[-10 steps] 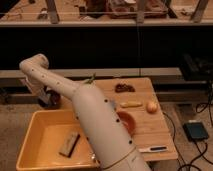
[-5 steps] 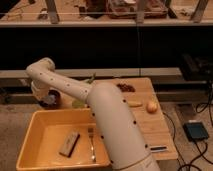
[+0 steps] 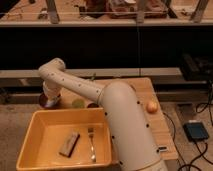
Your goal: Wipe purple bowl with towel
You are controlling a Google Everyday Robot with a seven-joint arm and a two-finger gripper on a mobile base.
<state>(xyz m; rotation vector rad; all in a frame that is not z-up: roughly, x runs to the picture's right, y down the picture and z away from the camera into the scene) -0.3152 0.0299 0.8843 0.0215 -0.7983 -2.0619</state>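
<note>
The purple bowl (image 3: 46, 104) sits at the left end of the wooden table (image 3: 142, 90), just beyond the yellow tub's far left corner; only its dark rim shows. My white arm bends at an elbow (image 3: 53, 71) and reaches down to it. My gripper (image 3: 50, 96) hangs right over the bowl, at or inside its rim. No towel can be made out; it may be hidden under the wrist.
A yellow tub (image 3: 35, 135) stands in front, holding a brown sponge-like block (image 3: 69, 144) and a fork (image 3: 91, 142). A green item (image 3: 78, 103) and a reddish dish (image 3: 93, 105) lie beside the bowl. An orange round fruit (image 3: 151, 106) lies at the right. A blue device (image 3: 195, 131) lies on the floor.
The arm's elbow has shifted to the right and the forearm now covers more of the table. The gripper has stayed over the purple bowl, moving sideways.
</note>
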